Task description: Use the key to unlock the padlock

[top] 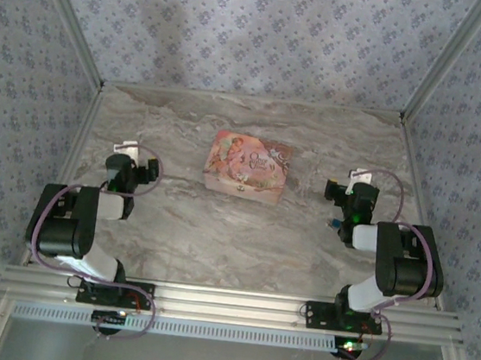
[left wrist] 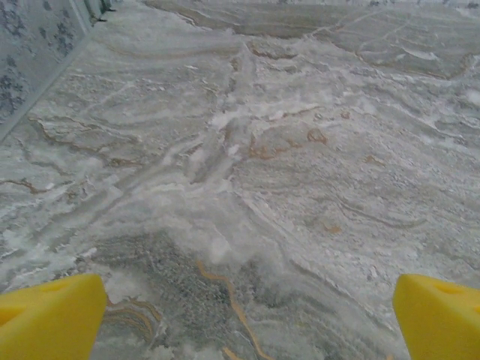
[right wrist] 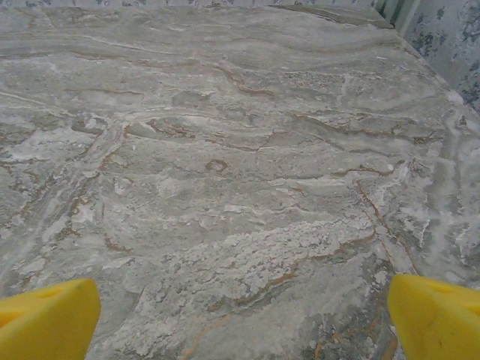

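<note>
Pink box centred; left gripper, right gripper held wide, empty.
Padlock judged tiny slick metal; body to be pinched.

Light in the top view is soft and even, rather dim, with a cool blue cast. The table shows no glare. Faint, soft-edged shadows lie under the left arm and right arm. A green lamp glows on the right arm. Fine detail is coarse there. Both wrist views are brighter, with marble veins crisp mid-frame and softer toward 12 o'clock. The left fingertips at 7 and 5 o'clock, and the right fingertips likewise, are blurred.
</note>
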`<action>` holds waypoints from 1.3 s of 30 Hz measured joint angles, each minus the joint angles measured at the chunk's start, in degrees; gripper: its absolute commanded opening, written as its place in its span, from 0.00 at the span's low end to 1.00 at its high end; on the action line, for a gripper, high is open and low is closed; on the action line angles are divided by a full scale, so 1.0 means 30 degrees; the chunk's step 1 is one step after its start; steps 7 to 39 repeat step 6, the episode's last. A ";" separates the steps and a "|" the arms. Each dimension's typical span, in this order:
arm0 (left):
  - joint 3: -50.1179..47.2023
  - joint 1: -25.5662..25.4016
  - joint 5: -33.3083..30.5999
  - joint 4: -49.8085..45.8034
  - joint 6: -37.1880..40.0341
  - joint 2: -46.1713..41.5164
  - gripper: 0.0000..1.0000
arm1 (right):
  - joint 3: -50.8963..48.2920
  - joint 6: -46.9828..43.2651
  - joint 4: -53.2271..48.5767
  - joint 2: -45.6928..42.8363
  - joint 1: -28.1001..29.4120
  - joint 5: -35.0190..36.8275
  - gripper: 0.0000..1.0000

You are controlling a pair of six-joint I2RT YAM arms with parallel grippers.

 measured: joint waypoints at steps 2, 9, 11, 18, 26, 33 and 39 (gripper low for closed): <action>-0.0007 0.0007 -0.0109 0.0087 0.0007 0.0000 0.98 | 0.0000 0.0000 0.0000 0.0000 -0.0153 -0.0262 1.00; -0.0007 -0.0182 -0.0539 0.0328 0.0015 0.0000 0.98 | 0.0000 -0.0007 0.0015 0.0000 -0.0233 -0.0525 1.00; -0.0007 -0.0182 -0.0539 0.0328 0.0015 0.0000 0.98 | 0.0000 -0.0007 0.0015 0.0000 -0.0233 -0.0525 1.00; -0.0007 -0.0182 -0.0539 0.0328 0.0015 0.0000 0.98 | 0.0000 -0.0007 0.0015 0.0000 -0.0233 -0.0525 1.00; -0.0007 -0.0182 -0.0539 0.0328 0.0015 0.0000 0.98 | 0.0000 -0.0007 0.0015 0.0000 -0.0233 -0.0525 1.00; -0.0007 -0.0182 -0.0539 0.0328 0.0015 0.0000 0.98 | 0.0000 -0.0007 0.0015 0.0000 -0.0233 -0.0525 1.00; -0.0007 -0.0182 -0.0539 0.0328 0.0015 0.0000 0.98 | 0.0000 -0.0007 0.0015 0.0000 -0.0233 -0.0525 1.00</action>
